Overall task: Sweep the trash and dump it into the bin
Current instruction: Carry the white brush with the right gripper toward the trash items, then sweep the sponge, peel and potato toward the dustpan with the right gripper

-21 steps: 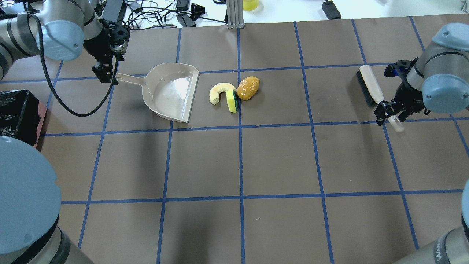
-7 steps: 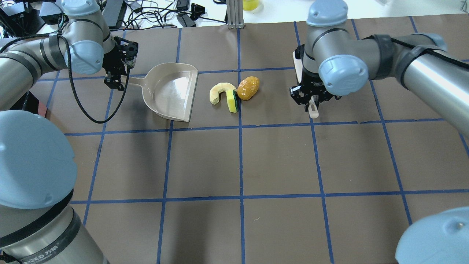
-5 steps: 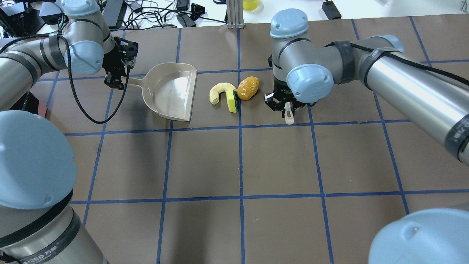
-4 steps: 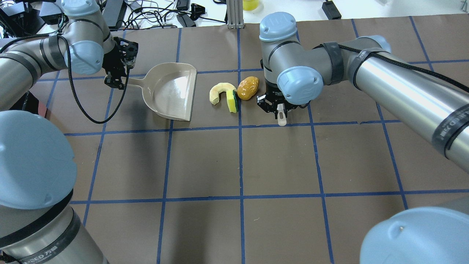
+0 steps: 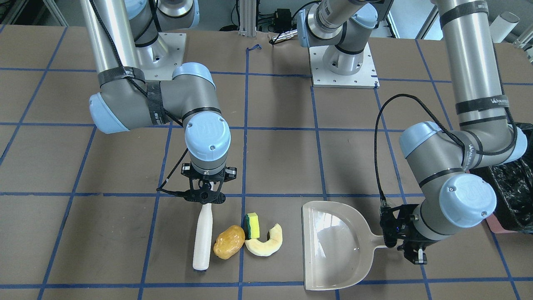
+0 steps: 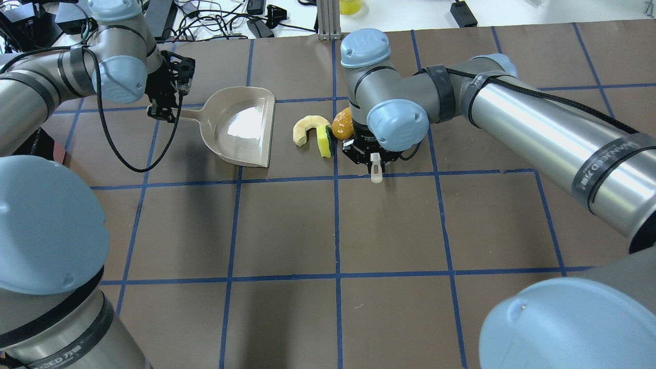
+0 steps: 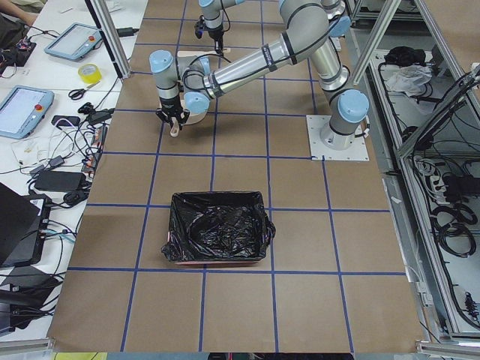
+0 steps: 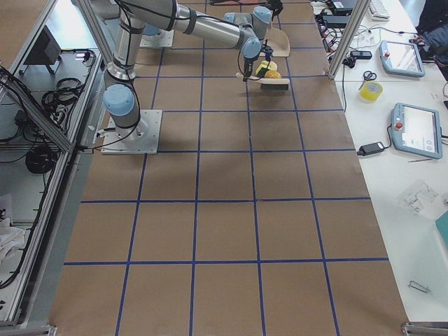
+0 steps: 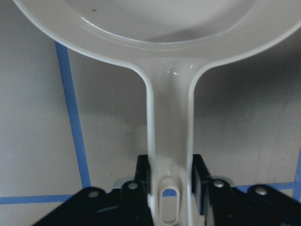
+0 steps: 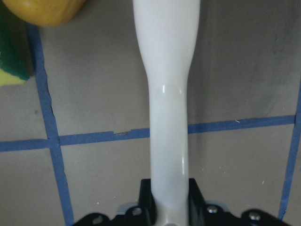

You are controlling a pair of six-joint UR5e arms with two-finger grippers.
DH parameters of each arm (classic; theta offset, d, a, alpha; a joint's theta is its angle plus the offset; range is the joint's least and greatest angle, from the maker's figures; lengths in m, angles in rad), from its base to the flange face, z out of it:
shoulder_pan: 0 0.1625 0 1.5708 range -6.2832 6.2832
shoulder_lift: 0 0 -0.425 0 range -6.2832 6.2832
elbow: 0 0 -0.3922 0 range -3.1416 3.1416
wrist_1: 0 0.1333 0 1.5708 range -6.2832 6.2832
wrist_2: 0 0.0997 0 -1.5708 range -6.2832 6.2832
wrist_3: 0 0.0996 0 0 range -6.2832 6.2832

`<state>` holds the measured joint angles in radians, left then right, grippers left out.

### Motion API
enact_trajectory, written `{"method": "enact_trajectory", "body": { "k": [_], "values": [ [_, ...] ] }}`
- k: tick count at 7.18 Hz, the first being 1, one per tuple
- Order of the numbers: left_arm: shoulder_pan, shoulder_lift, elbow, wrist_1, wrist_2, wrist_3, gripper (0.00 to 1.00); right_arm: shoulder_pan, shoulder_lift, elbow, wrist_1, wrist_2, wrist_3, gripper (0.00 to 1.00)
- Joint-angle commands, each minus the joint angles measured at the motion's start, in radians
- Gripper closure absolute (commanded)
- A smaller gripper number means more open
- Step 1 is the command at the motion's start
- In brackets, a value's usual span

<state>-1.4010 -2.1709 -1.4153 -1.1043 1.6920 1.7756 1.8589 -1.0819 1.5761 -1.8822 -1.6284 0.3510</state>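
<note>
The trash lies together on the brown table: a golden-brown lump (image 5: pixel 228 248) (image 6: pixel 342 126), a yellow-green sponge (image 5: pixel 252 225) (image 6: pixel 324 141) and a cream crescent slice (image 5: pixel 266 245) (image 6: pixel 306 129). My right gripper (image 5: pixel 204 196) (image 6: pixel 370 156) (image 10: pixel 169 193) is shut on the white brush (image 5: pixel 202 237) (image 10: pixel 169 94), which sits right beside the lump on the side away from the dustpan. My left gripper (image 5: pixel 406 243) (image 6: pixel 164 105) (image 9: pixel 170 188) is shut on the handle of the beige dustpan (image 5: pixel 333 246) (image 6: pixel 241 125) (image 9: pixel 169 28), whose open edge faces the trash. The bin (image 7: pixel 174 225) (image 5: pixel 510 187) stands beyond my left arm.
Blue tape lines grid the table. Cables, tablets and a tape roll (image 7: pixel 88 73) lie on the white bench past the far edge. A metal post (image 6: pixel 328 20) stands at the table's far edge. Both arm bases (image 5: pixel 343 62) sit on plates at the near side.
My right arm has carried the brush from the table's right side leftward, up to the golden-brown lump. My left gripper has just closed on the dustpan, which has barely shifted.
</note>
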Motion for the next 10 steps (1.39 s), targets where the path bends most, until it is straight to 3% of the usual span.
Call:
{"method": "enact_trajectory", "body": {
  "k": [1, 7, 10],
  "values": [
    [-0.006, 0.006, -0.002, -0.002, 0.003, -0.005, 1.0, 0.02, 0.007, -0.001, 0.003, 0.03, 0.054, 1.0],
    [-0.013, 0.005, -0.004, -0.002, 0.028, -0.012, 1.0, 0.077, 0.011, -0.004, -0.011, 0.166, 0.132, 1.0],
    [-0.013, 0.005, -0.002, -0.002, 0.026, -0.015, 1.0, 0.098, 0.037, -0.063, -0.011, 0.223, 0.163, 1.0]
  ]
}}
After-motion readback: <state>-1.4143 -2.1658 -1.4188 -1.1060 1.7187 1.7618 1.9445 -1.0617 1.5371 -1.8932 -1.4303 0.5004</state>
